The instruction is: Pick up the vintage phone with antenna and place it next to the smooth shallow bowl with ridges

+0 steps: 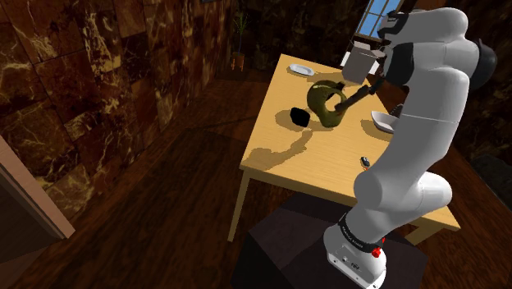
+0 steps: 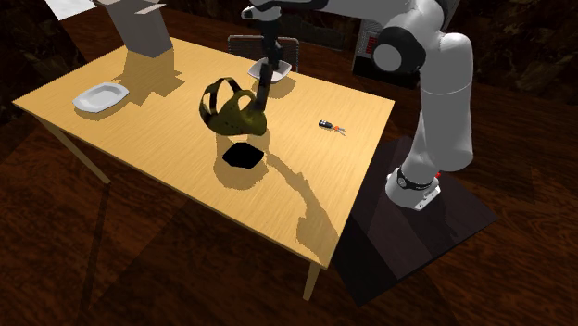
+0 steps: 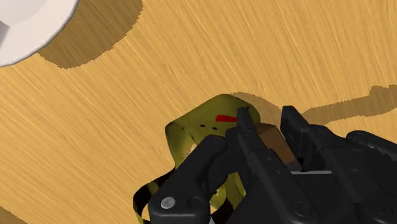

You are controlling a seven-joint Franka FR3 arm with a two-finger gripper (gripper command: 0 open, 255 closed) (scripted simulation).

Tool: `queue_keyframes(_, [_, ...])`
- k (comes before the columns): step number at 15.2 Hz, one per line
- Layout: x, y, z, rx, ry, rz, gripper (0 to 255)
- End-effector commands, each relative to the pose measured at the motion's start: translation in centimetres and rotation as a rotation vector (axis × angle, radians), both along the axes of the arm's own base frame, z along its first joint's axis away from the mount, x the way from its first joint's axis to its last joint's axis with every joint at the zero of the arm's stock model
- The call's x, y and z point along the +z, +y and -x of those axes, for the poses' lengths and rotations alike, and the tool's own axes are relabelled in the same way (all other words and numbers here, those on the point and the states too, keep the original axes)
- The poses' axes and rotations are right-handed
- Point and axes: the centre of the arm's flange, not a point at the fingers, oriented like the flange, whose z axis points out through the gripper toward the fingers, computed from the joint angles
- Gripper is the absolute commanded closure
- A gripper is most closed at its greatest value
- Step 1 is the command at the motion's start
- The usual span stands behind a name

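Light wooden table [image 2: 157,139], fine straight grain, matte top on thin square legs, standing on a dark glossy plank floor [image 2: 139,269]. All-black two-finger gripper [image 3: 267,122] [image 2: 270,56] hangs over the table's middle. Its fingers [image 3: 247,130] are drawn in tight on a slim dark brown phone handset [image 3: 273,137] [image 2: 264,88] [image 1: 357,96], blocky seen end-on and long and stick-like from the side. The handset is clamped at its upper end and held off the tabletop. It slants down toward an olive-green mask-shaped shell [image 2: 232,111] [image 1: 324,103] [image 3: 210,127]: smooth, curved, pierced by small holes, a red mark on its face, dark straps looped behind. The handset's lower end meets the shell's outline; touching or just clear, cannot tell. White shallow bowl [image 2: 283,68] [image 1: 382,121], smooth, with a raised rim, rests on the table just behind the gripper in the second exterior view, near the handset but apart. Low black rounded lump [image 2: 244,155] [image 1: 299,117] lies just beside the shell. Flat white plate [image 2: 100,96] and plain grey box [image 2: 144,32] sit at the far end, well apart. Small black-and-red item [image 2: 330,126] lies alone near the stand side.
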Motion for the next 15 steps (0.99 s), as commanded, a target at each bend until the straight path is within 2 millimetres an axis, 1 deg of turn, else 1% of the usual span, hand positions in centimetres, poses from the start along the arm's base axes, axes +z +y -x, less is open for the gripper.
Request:
queue_keyframes(1, [-0.5, -1.6, 2.0, 0.001, -0.001, 0.002, 255])
queue_keyframes(10, [-3.1, -9.4, 10.6, 0.001, -0.001, 0.002, 255])
queue_keyframes(11, [-3.5, -10.6, 11.9, 0.001, -0.001, 0.002, 255])
queue_keyframes(15, [-5.6, -10.6, 11.9, 0.001, -0.001, 0.002, 255])
